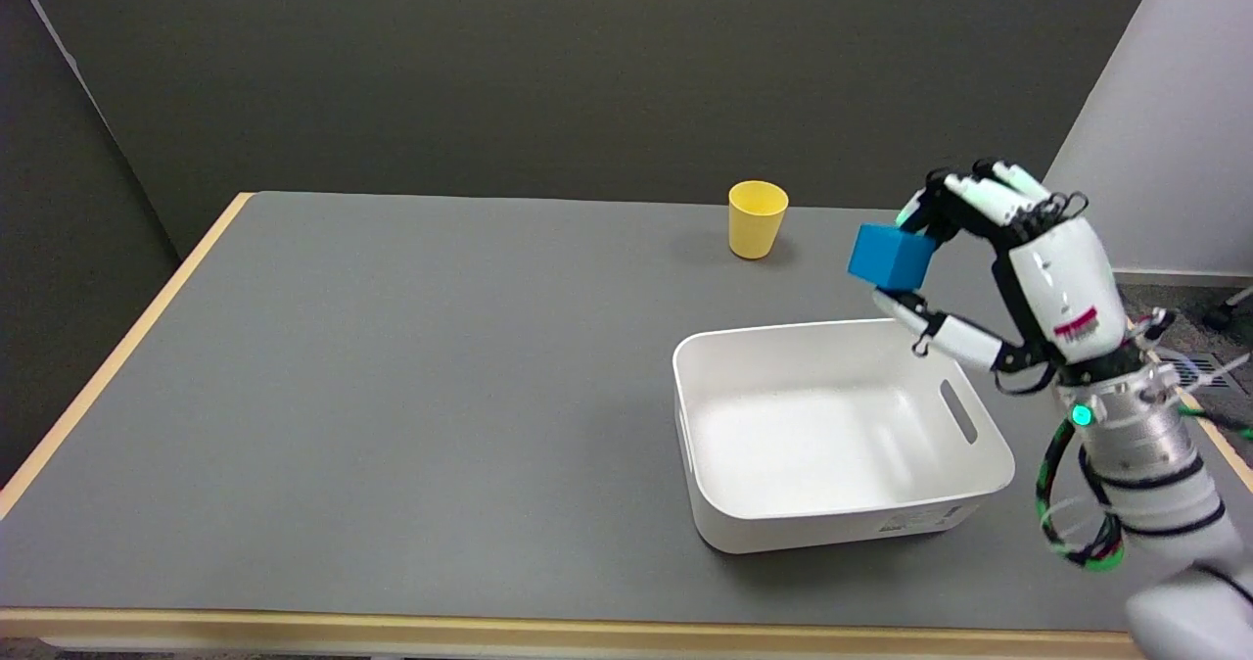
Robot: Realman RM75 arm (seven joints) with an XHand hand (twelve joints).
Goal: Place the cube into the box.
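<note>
In the head view the right hand (1018,268) pinches the blue cube (890,257) in the air above the far right corner of the white box (979,479), near the bench's right edge, so only the drop remains, I judge.

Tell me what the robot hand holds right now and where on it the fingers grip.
The right robot hand holds the blue cube, pinched between fingers at its upper right and thumb underneath.
</note>
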